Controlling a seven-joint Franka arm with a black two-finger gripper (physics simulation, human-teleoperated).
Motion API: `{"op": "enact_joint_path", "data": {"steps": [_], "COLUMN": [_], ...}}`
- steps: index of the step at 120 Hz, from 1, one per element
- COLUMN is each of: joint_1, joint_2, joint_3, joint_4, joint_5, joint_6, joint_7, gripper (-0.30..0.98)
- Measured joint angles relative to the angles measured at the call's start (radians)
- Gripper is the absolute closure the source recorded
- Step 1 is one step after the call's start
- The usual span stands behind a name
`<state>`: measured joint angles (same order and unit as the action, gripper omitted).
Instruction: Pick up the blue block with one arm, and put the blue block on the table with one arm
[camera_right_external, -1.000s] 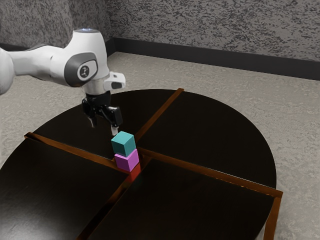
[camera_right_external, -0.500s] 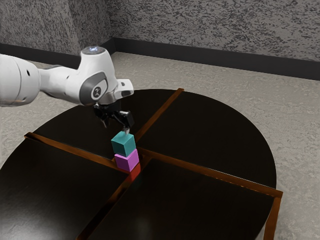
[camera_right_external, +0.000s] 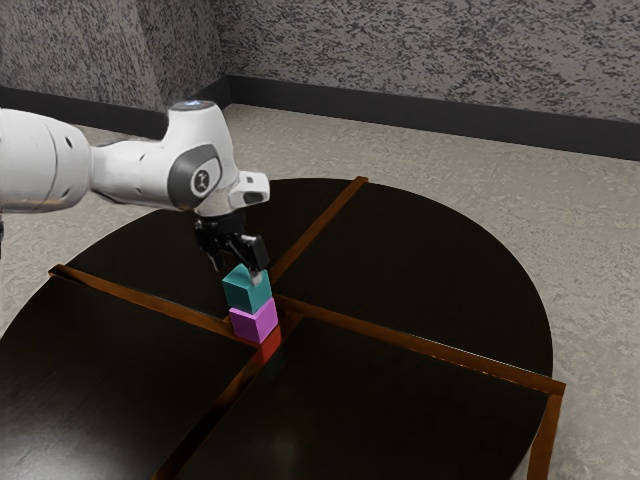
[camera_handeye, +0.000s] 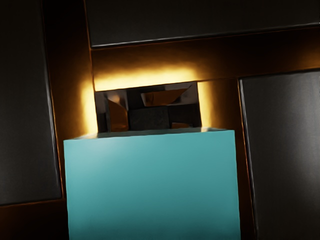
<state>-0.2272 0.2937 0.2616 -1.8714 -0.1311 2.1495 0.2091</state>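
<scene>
The arm (camera_right_external: 135, 175) and its gripper (camera_right_external: 238, 270) have moved down toward the blue block (camera_right_external: 243, 293) since the earlier frame.

Beyond the blue block are the speckled wall (camera_right_external: 430, 60) and the pale floor (camera_right_external: 580, 210). The round dark table (camera_right_external: 440, 250) spreads out below it on all sides, and wooden strips (camera_right_external: 430, 343) run across the tabletop, meeting near the foot of the blue block's stack. Directly under the blue block sits the pink block (camera_right_external: 252, 322), which stands between it and the table. A red patch (camera_right_external: 269, 346) lies on the strips below both.

The gripper is right at the top of the blue block, its fingers spread apart: one overlaps the block's upper edge on the exterior view's right, the other hangs toward the exterior view's left, behind the block. Whether either finger touches the block, I cannot tell. In the wrist view the blue block is large, just under the hand.

Compared with the earlier frame, the fingertips are lower against the blue block, while both blocks are where they were, upright and stacked.
</scene>
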Motion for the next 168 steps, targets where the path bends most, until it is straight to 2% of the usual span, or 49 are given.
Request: {"op": "enact_joint_path", "data": {"steps": [72, 168], "joint_1": [0.002, 0.010], "joint_2": [0.081, 0.112], "joint_3": [-0.001, 0.003], "joint_4": [0.048, 0.076], "joint_5": [-0.038, -0.070], "joint_6": [-0.017, -0.009], "joint_7": [0.144, 0.211], "gripper": [0.00, 0.00]}}
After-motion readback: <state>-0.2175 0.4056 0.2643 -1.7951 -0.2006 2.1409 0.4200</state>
